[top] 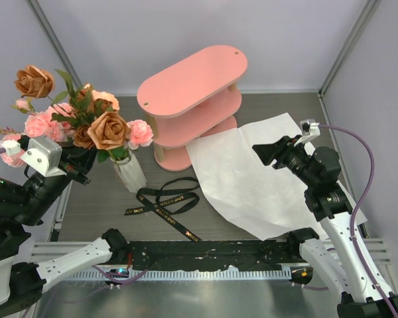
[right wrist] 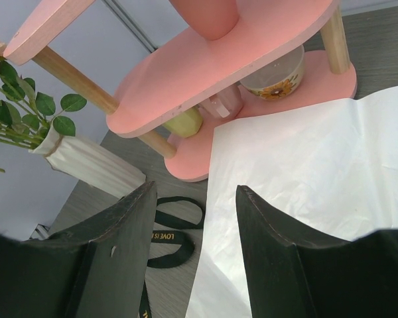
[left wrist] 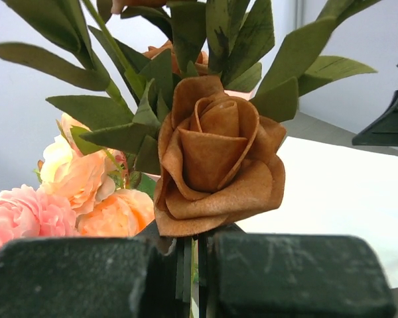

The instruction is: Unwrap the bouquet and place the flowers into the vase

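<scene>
Flowers (top: 86, 119): some standing in vase (top: 130, 172), brown roses not yet.
Left end effector (left wrist: 196, 248): clenched just under brown rose (left wrist: 215, 156); stem gripped.
Right end effector (right wrist: 196, 218): released.
Advice: lower brown roses into vase, open gently, retreat without tipping vase.

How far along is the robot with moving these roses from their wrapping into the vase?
Nearly done, it seems. Done: the white paper lies spread out, the black ribbon loose beside it, some of the flowers stand in the vase. In hand: the left gripper is shut right by the blooms, on a stem; the right gripper is open and empty. Left: probably putting the brown roses into the vase, then backing away.
</scene>
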`<state>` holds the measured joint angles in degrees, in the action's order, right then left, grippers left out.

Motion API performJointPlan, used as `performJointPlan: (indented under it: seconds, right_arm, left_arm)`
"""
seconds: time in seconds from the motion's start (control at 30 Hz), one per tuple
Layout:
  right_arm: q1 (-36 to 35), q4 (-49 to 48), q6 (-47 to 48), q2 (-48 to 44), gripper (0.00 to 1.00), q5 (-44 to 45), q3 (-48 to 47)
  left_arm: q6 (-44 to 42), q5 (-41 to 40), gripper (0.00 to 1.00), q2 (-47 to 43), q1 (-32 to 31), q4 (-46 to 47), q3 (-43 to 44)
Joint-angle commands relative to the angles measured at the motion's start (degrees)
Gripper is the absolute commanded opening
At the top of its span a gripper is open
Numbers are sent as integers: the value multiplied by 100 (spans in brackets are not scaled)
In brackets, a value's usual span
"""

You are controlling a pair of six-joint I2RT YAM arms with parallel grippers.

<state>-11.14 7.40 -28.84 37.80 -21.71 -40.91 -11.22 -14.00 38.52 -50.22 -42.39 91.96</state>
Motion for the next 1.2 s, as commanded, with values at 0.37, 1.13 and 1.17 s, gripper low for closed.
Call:
performJointPlan:
  seconds: [0.37, 1.13, 1.17]
  right_arm:
    - [6, -116, 45, -80, 57, 45, -49]
    - [6, -160, 10, -45, 57, 1, -49]
    - [15, -160, 1, -45, 57, 1, -40]
  left_arm:
    - [-662, -560, 0, -249, 12, 1971, -1093]
    - [-1005, -244, 0, -257, 12, 1796, -1470]
    - [-1022, -226, 0, -310, 12, 1892, -1566]
